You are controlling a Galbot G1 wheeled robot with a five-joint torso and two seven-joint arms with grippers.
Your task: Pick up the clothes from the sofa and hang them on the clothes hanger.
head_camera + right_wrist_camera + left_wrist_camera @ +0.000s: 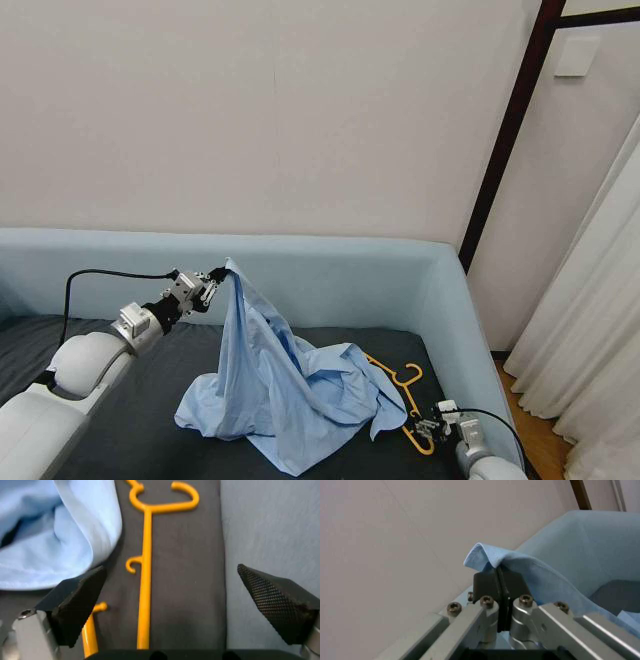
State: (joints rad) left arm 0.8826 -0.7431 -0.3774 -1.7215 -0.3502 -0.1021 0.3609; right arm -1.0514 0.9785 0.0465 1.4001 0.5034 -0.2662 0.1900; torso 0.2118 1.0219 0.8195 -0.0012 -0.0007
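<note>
A light blue shirt [275,385] is lifted by one corner above the dark sofa seat [130,410], its lower part still heaped on the cushion. My left gripper [218,283] is shut on that raised edge of the shirt [520,564], with its fingers [487,587] pressed together on the fabric. A yellow clothes hanger [400,385] lies on the seat to the right, partly under the cloth. My right gripper [428,425] hovers low over the hanger [145,573], open, with its fingertips [80,600] spread to either side of the yellow bar.
The sofa's pale blue backrest [330,275] and right arm [455,330] wall in the seat. A white wall rises behind, and a white curtain [590,330] hangs at the right beside a dark door frame [505,140].
</note>
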